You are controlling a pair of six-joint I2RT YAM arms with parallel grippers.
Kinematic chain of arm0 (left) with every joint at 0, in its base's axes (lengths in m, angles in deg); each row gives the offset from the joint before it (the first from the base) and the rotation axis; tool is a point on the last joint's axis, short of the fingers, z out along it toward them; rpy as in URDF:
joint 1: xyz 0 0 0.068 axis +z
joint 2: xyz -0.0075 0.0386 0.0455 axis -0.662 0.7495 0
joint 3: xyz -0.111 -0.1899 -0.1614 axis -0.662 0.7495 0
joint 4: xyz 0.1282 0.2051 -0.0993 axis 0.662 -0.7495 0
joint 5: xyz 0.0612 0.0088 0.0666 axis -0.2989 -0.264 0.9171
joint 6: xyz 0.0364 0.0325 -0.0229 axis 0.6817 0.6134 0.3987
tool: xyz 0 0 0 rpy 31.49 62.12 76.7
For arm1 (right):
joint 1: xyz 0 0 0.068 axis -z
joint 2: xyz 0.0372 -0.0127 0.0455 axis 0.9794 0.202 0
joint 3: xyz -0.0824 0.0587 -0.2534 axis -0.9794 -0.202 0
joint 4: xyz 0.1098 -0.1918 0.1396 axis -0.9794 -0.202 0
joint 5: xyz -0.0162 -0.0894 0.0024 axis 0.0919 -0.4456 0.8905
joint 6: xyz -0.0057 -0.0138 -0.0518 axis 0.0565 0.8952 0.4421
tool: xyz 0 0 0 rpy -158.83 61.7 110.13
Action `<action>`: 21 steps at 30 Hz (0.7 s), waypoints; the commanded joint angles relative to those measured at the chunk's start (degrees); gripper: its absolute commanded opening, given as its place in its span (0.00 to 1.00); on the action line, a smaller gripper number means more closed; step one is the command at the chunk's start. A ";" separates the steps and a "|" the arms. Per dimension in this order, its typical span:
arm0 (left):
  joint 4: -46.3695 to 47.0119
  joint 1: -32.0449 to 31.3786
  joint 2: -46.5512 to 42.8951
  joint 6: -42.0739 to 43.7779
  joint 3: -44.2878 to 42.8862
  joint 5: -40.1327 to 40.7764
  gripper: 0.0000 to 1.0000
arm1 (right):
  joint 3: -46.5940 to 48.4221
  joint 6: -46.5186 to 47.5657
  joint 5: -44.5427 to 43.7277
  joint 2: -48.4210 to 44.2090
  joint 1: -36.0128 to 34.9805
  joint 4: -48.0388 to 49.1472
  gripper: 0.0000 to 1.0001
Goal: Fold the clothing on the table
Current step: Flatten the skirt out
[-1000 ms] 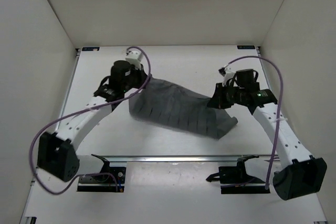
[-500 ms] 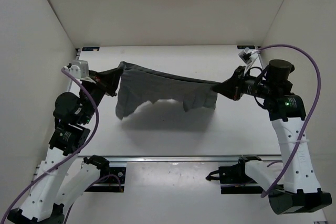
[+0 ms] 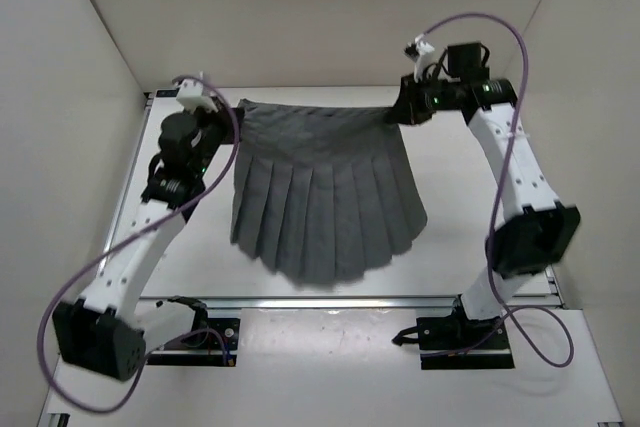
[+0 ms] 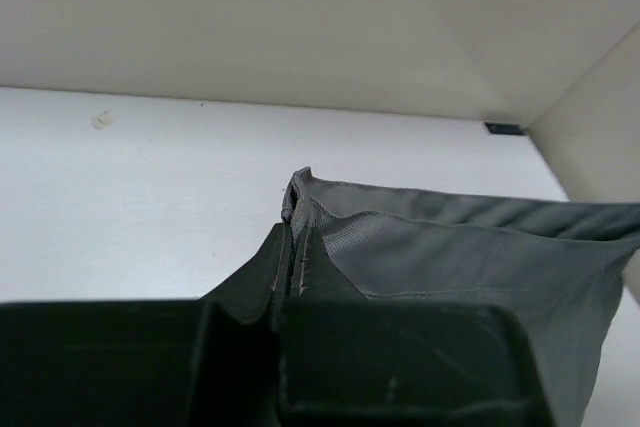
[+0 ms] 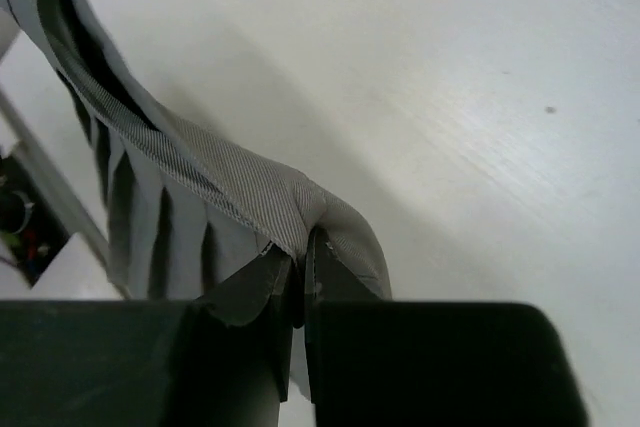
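Observation:
The clothing is a grey pleated skirt, held up over the middle of the white table, waistband at the far side, hem fanned toward the near edge. My left gripper is shut on the waistband's left corner. My right gripper is shut on the waistband's right corner. The waistband stretches taut between the two grippers. In the right wrist view the pleats hang down to the left of the fingers.
White walls close the table in at left, back and right. A metal rail runs along the near edge, with the arm mounts just below it. Bare table lies on either side of the skirt.
Both grippers carried the skirt up off the table, stretched it between them, then moved to the far side. The skirt went from hanging bunched to hanging open with its pleats fanned.

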 commanded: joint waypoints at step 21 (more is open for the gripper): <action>4.63 -4.26 -4.89 -4.74 22.90 1.57 0.00 | -30.44 -3.80 -11.11 -10.57 -4.64 11.46 0.00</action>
